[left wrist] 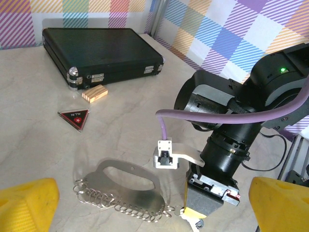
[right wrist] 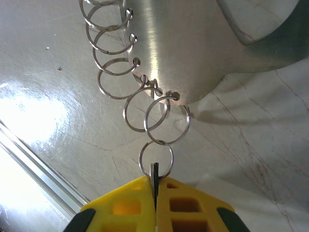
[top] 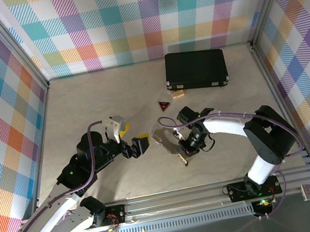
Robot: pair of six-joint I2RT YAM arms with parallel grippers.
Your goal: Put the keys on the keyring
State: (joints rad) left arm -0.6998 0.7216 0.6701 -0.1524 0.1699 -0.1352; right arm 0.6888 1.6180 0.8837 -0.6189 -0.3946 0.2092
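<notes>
Threading step: the right tool [right wrist: 155,187], clenched on the key [right wrist: 154,170] at the end ring of the keyring [right wrist: 193,53], probably must twist it through next. The left tool [top: 135,148] hovers released nearby.

The right gripper [right wrist: 155,195] presses its yellow fingertips [right wrist: 126,205] together on a key [right wrist: 153,175], a thin silvery blade seen edge-on, whose upper end overlaps the lowest small ring [right wrist: 156,159]. That ring hangs from two larger split rings linked to the rounded corner of the brushed-metal keyring [right wrist: 193,48]. More rings [right wrist: 115,73] line its edge. All lie on a pale marbled table [right wrist: 251,159], with an aluminium rail [right wrist: 38,164] at lower left.
</notes>
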